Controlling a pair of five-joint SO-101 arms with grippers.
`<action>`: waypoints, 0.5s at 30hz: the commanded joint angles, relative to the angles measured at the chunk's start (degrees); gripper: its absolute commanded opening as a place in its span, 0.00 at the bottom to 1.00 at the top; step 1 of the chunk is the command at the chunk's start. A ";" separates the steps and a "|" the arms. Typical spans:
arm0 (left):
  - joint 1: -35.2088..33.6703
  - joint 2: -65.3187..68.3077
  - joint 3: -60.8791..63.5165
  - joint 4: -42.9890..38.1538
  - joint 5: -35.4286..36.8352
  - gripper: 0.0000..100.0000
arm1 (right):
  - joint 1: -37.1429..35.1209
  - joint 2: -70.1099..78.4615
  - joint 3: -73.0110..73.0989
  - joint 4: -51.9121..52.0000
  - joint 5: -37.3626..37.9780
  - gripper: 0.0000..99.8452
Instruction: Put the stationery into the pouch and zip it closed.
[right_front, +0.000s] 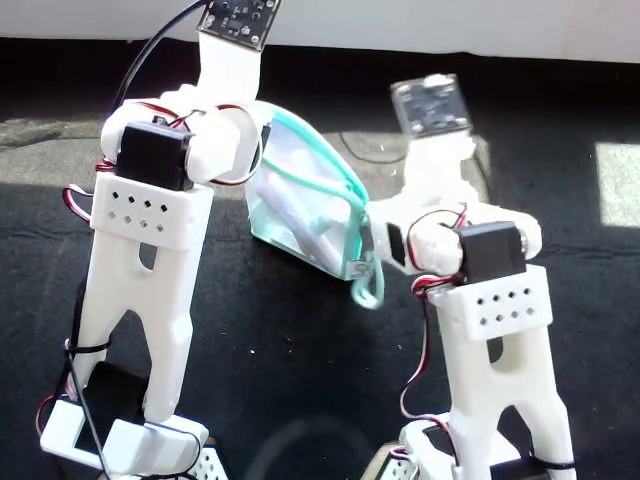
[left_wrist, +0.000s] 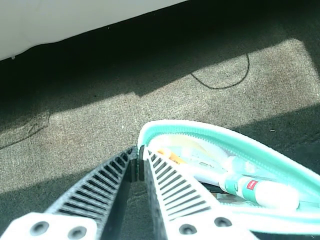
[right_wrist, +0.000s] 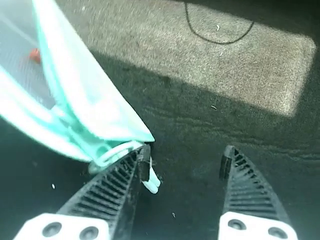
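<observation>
pinching the pouch (left_wrist: 200, 131) rim, left claw (left_wrist: 138, 152) clamped; right claw (right_wrist: 186, 152) wide beside its other end

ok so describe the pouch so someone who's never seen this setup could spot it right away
On the dark table, two white arms stand side by side. The pouch sits between their far ends, top gaping open with stationery inside. It is the one see-through thing there, edged in mint green.
</observation>
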 joint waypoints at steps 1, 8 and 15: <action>2.15 3.30 1.36 2.46 0.00 0.01 | -3.47 0.31 -0.31 2.42 7.21 0.22; 2.15 3.30 1.36 2.55 0.00 0.01 | -7.16 0.84 0.04 1.27 8.44 0.22; 2.15 3.21 1.27 2.55 0.00 0.01 | -12.62 0.13 -1.27 9.80 8.53 0.22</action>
